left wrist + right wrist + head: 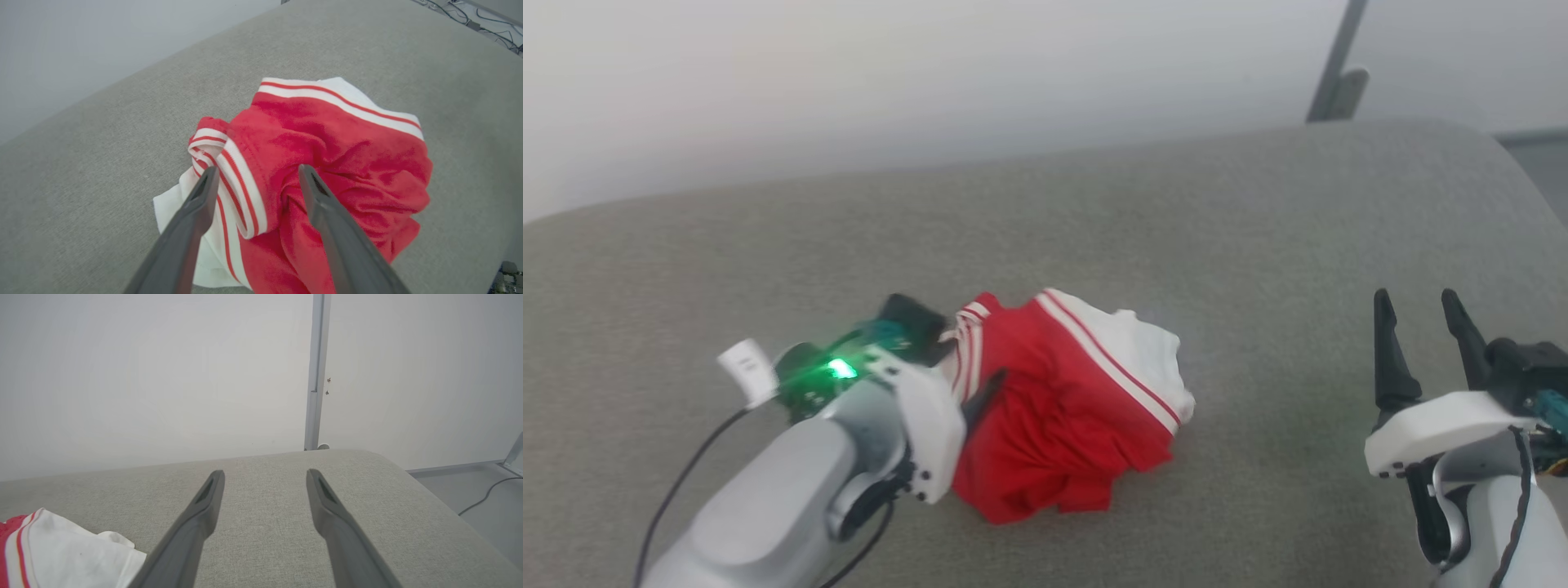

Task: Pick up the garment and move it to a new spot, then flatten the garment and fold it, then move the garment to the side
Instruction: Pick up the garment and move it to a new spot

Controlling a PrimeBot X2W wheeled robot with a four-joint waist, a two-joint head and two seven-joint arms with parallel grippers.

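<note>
A pale grey wall stands behind the far edge of the wide grey fabric surface. A metal post rises near its rounded far right corner. The garment lies crumpled around the middle, closer to the near edge. The left gripper has its fingers apart on either side of the striped collar. The right gripper is spread too, well apart from the garment, toward the right edge.

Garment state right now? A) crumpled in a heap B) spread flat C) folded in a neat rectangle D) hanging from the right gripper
A: the garment lies bunched and wrinkled on the grey cushion, with the left gripper open over it.
</note>
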